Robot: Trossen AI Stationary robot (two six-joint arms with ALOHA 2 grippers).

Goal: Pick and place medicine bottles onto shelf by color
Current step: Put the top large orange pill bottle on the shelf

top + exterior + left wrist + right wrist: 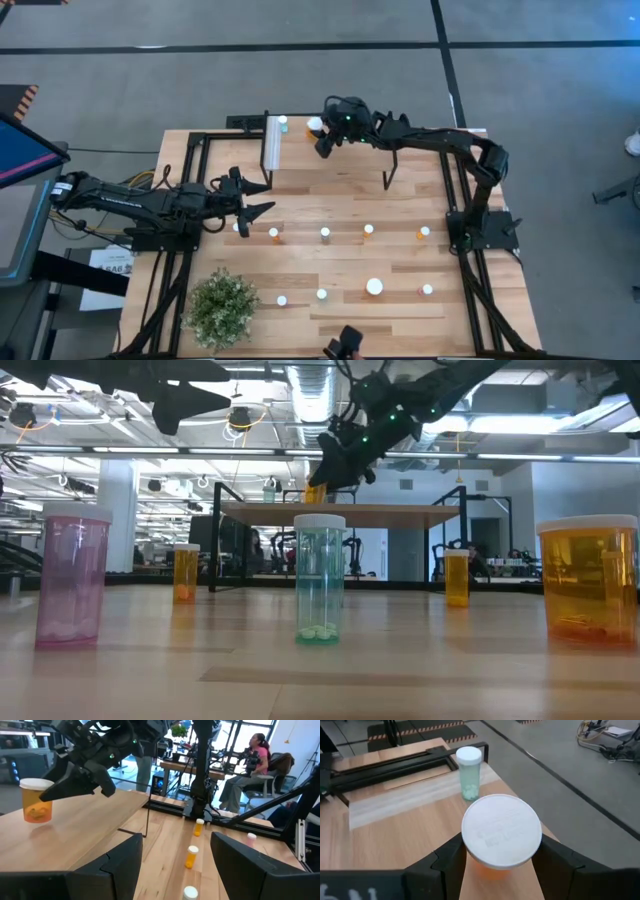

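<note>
The right hand (501,857) grips a large translucent orange bottle with a broad white embossed cap (501,831), just above the light wood-topped shelf (395,827) near a slim pale blue-green bottle (468,772). The left hand (250,200) waits spread above the bench (330,265).

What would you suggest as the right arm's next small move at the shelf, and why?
Probably lower the right gripper to set the bottle on the shelf, then open it. Its fingers are closed on the orange bottle, which is still just above the shelf apart from the blue-green bottle.
</note>
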